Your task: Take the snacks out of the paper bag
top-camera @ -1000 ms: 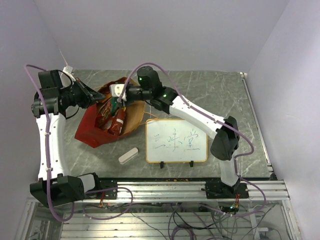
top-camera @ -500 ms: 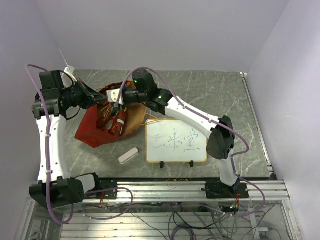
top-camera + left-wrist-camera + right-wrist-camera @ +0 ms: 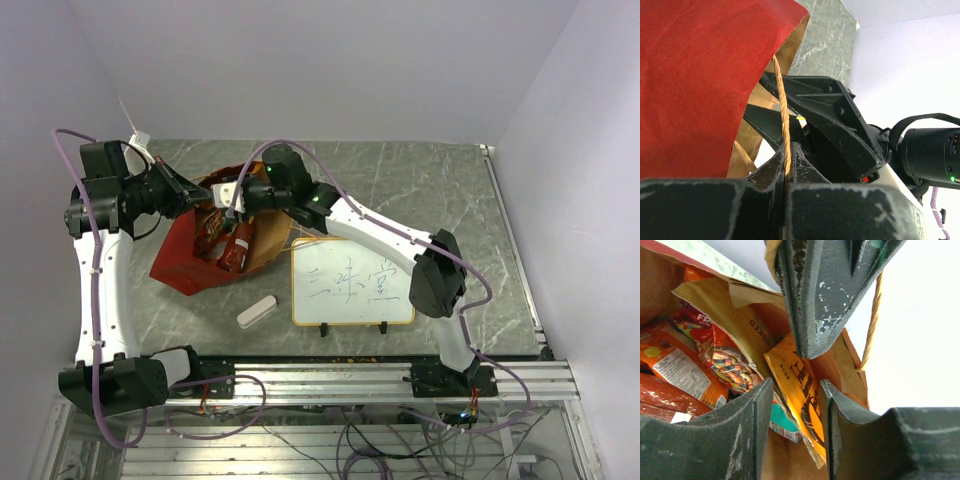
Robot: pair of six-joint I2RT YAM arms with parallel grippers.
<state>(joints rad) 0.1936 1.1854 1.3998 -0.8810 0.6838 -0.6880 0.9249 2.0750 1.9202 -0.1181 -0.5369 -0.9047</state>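
**Right gripper (image 3: 796,385) in the mouth of the paper bag (image 3: 180,255), left gripper (image 3: 786,165) on its handle (image 3: 781,100)**

The paper bag lies on the far left part of the grey table (image 3: 420,180), with its mouth turned toward the far right. It is red outside and brown inside.

The left gripper is at the far left edge of the bag mouth. Its two fingers are clenched together on the thin twisted handle, which runs up from between the fingertips to the rim of the bag.

The right gripper reaches from the right into the same mouth, just beside the left gripper. Its fingers stand partly apart, and the edge of an orange packet (image 3: 805,405) sits in the gap between them. The right wrist view does not make clear whether the fingers already press this packet or only stand around it.

The snacks (image 3: 230,250) are all inside the bag. Deeper in, to the left of the orange packet, lie a packet with a picture of nuts (image 3: 725,365), a dark red packet (image 3: 660,395) and a corner of a teal packet (image 3: 782,417).

Right of the bag, near it but not touching, stands a framed whiteboard (image 3: 352,281) with writing. A small white block (image 3: 257,311) lies on the table nearer than the bag, just left of the whiteboard.
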